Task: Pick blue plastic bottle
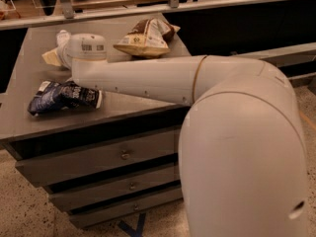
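Blue plastic bottle point(62, 37), tool point(69, 53) beside it, grey cabinet point(29, 68)

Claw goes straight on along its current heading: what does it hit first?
Likely the blue plastic bottle, far left on the drawer cabinet. Depth is unclear.

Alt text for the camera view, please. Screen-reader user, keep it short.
A white robot arm reaches across a grey drawer cabinet, its pincer at the far left corner by the blue plastic bottle, which the wrist mostly hides. A dark blue snack bag lies front-left, a tan and brown snack bag at the back.
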Tool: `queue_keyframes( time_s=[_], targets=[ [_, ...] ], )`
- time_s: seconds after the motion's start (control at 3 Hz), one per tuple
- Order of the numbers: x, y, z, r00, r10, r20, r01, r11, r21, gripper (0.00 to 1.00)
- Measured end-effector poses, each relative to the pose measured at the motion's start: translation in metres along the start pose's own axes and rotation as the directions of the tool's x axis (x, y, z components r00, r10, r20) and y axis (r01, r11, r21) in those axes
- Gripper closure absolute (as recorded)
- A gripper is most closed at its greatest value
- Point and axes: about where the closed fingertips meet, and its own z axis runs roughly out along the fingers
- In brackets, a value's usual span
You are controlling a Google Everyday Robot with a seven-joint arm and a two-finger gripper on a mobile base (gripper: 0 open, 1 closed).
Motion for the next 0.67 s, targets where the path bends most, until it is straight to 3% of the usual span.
queue_keyframes(
  time_s=[0.67],
  targets=[
    [-0.027,0.014,0.004,0.997,-0.051,0.051,0.053,0.9971,-0.055,0.64]
  ],
)
